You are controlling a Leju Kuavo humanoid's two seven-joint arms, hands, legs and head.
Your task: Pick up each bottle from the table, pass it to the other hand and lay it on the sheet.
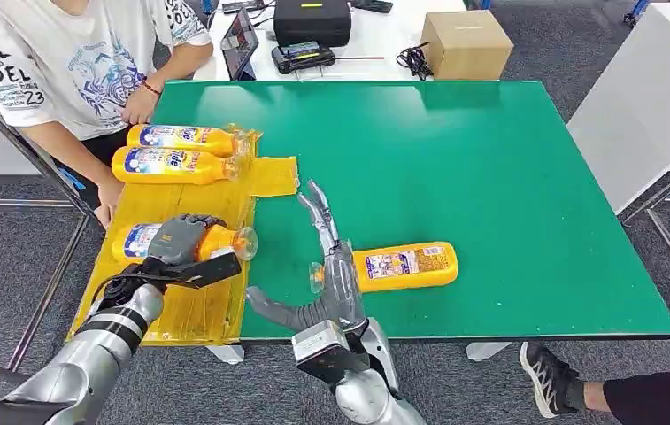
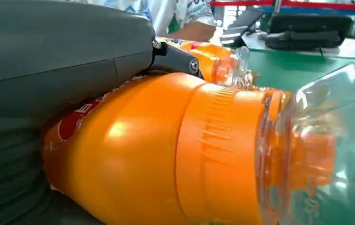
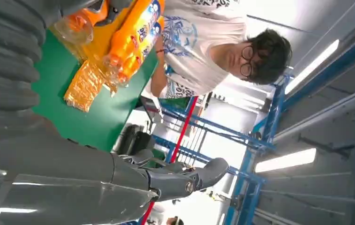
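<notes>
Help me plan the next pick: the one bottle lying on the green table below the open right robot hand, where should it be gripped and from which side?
Grip the bottle around its labelled middle, coming down from above. It lies flat on its side on the green table, cap end toward the right robot hand, so the broad body offers opposite sides for the fingers to close on. The tapered neck probably holds less well.

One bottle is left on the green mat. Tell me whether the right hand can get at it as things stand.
Probably yes: the right hand is open well above the bottle, at its cap end, with bare green mat around and nothing between them.
</notes>
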